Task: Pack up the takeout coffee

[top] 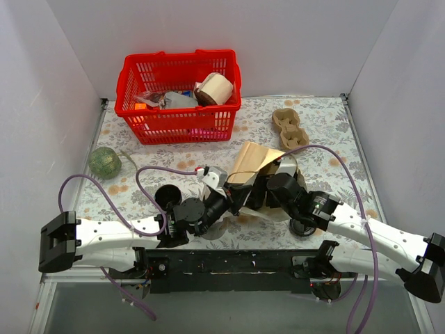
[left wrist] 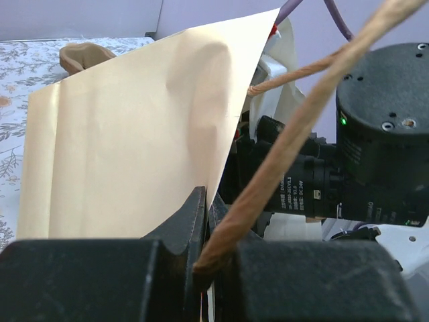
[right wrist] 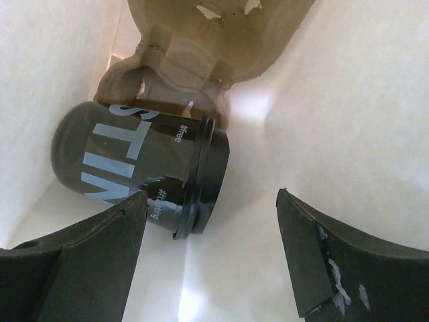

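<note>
The takeout coffee (right wrist: 134,168), a dark cup with white lettering and a black lid, lies on its side inside the tan paper bag (top: 252,161), against a moulded cardboard carrier (right wrist: 194,60). My right gripper (right wrist: 209,201) is open inside the bag, its left finger close beside the cup and not holding it. My left gripper (left wrist: 208,204) is shut on the bag's edge (left wrist: 134,134), with the bag's twine handle (left wrist: 295,127) running across its fingers. In the top view the left gripper (top: 221,191) and the right gripper (top: 268,182) meet at the bag; the coffee is hidden there.
A red basket (top: 179,124) of items stands at the back. A second cardboard carrier (top: 288,125) lies back right. An open lidless black cup (top: 167,197) stands by the left arm, a loose black lid (top: 302,226) under the right arm, and a green ball (top: 104,161) at the left.
</note>
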